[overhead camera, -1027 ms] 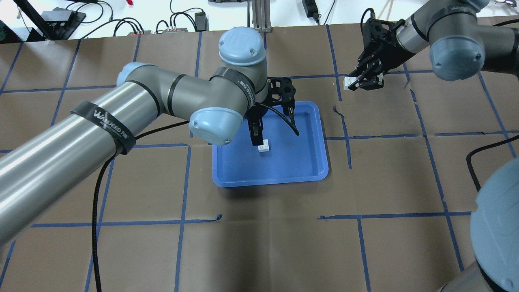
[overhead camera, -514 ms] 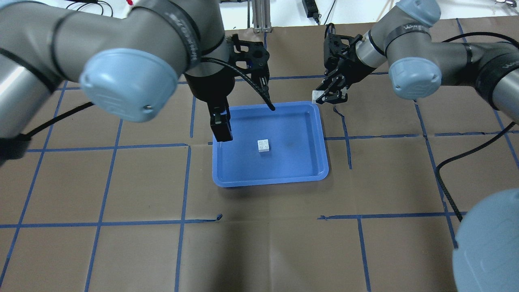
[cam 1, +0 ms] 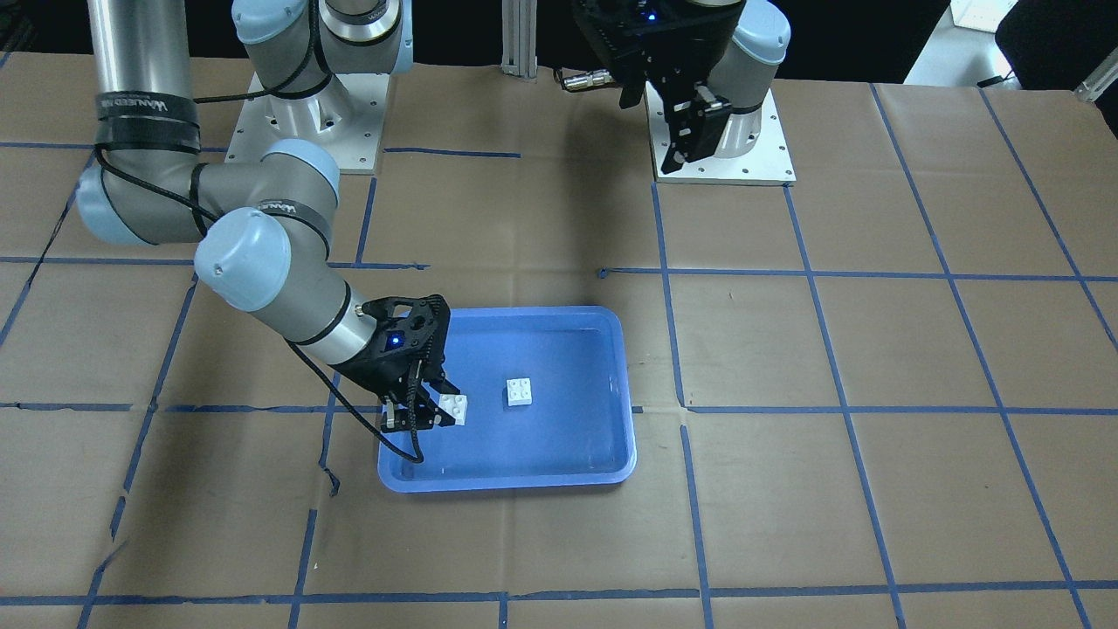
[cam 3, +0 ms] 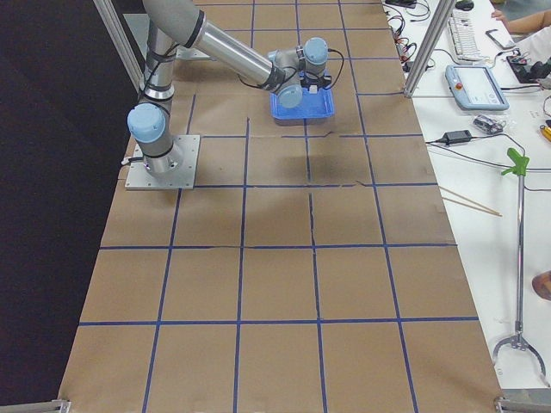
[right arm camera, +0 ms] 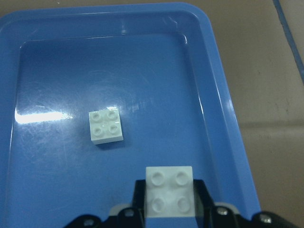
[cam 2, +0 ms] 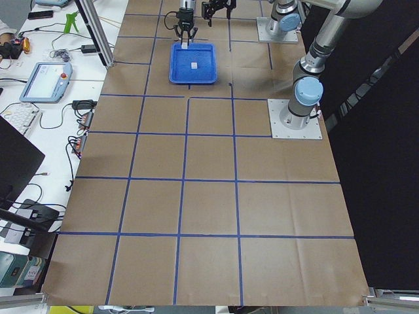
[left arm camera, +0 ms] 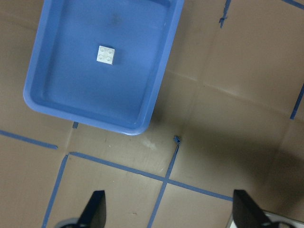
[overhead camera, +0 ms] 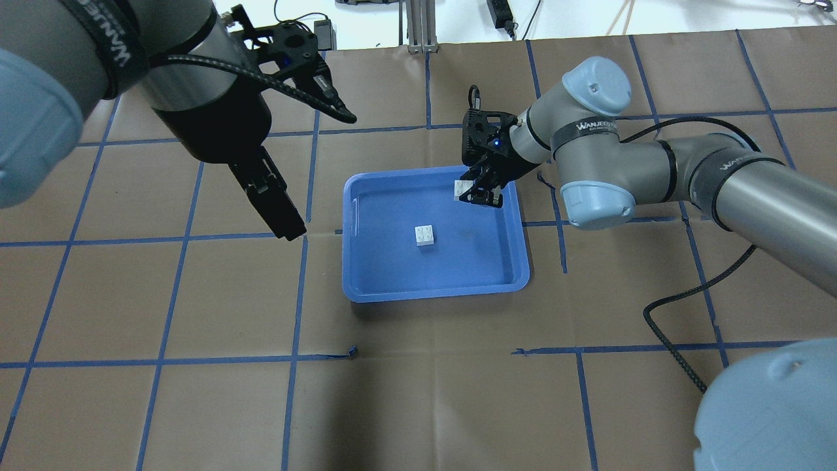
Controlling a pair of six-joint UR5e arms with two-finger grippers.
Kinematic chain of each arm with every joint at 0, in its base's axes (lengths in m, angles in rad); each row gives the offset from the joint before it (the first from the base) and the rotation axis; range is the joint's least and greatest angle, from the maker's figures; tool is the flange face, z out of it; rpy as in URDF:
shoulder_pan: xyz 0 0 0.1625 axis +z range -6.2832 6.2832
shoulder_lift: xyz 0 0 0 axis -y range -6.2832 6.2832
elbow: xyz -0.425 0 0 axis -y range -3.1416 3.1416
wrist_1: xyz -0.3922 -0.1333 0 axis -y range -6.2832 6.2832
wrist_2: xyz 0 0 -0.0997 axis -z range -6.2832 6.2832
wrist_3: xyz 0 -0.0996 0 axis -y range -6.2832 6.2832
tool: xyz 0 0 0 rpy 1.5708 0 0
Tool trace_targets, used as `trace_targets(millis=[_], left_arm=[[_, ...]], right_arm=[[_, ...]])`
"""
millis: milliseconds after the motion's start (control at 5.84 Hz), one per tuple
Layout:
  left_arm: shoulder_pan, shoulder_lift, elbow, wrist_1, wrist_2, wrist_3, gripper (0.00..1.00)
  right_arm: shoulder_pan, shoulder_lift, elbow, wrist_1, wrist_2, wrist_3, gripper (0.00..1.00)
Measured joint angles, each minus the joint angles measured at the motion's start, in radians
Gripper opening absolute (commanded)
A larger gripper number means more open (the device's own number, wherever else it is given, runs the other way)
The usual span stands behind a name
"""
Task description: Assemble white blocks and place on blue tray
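Observation:
One white block (overhead camera: 425, 235) lies studs up near the middle of the blue tray (overhead camera: 431, 291); it also shows in the front view (cam 1: 521, 392) and both wrist views (left arm camera: 106, 54) (right arm camera: 106, 126). My right gripper (overhead camera: 472, 194) is shut on the second white block (overhead camera: 461, 189) (right arm camera: 169, 190) and holds it studs up, low over the tray's far right part, apart from the first block. My left gripper (overhead camera: 324, 178) is open and empty, raised high to the left of the tray. Its fingertips (left arm camera: 95, 211) frame the left wrist view's bottom edge.
Brown paper with a blue tape grid (overhead camera: 297, 294) covers the table. The right arm's black cable (overhead camera: 680, 314) loops over the table right of the tray. The arms' base plates (cam 1: 721, 140) stand at the robot's side of the table.
My left gripper let go of the first block on the tray and rose up and away to the left. My right gripper carried the second block leftwards to over the tray.

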Motion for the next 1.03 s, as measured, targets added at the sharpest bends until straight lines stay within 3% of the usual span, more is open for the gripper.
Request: trace_targets(millis=[342, 685, 1027], left_arm=[[0.095, 0.004, -0.007, 0.027, -0.002, -0.310, 0.99], [0.109, 0.007, -0.004, 0.154, 0.004, -0.686, 0.99], [0.113, 0.026, -0.008, 0.185, 0.034, -0.810, 0.99]], right_arm=[[0.040, 0.043, 0.019, -0.049, -0.005, -0.003, 0.29], [0.047, 0.051, 0.040, -0.053, -0.007, -0.005, 0.29], [0.050, 0.064, 0.049, -0.054, -0.002, 0.000, 0.29]])
